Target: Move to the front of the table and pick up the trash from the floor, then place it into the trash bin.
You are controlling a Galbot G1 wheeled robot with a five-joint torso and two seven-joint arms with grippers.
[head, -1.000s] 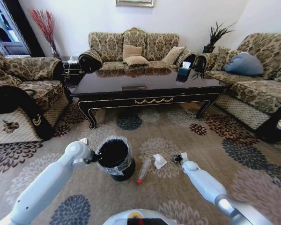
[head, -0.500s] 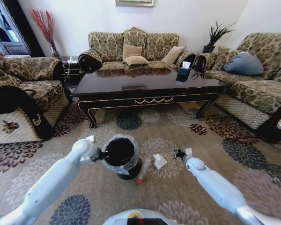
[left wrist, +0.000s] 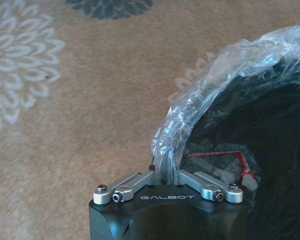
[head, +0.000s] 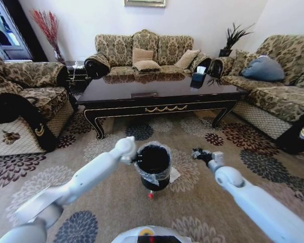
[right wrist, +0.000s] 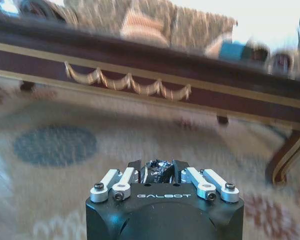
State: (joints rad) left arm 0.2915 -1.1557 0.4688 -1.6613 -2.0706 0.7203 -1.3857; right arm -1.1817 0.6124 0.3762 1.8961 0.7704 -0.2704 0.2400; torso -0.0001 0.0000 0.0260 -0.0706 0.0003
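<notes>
Gripping rim: left gripper (left wrist: 165, 172) on black, clear-lined trash bin (head: 153, 164).

My left arm reaches forward toward 1 o'clock, its gripper (head: 135, 159) clamped on the liner-covered rim of the trash bin (head: 153, 167). My right arm stretches toward 11 o'clock, its gripper (head: 199, 153) raised, fingers pinched around a small dark crumpled scrap (right wrist: 157, 171)

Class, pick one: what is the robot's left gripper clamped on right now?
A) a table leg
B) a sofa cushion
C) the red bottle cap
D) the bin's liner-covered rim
D: in the left wrist view the left gripper is shut on the plastic-lined rim of the trash bin.
</notes>
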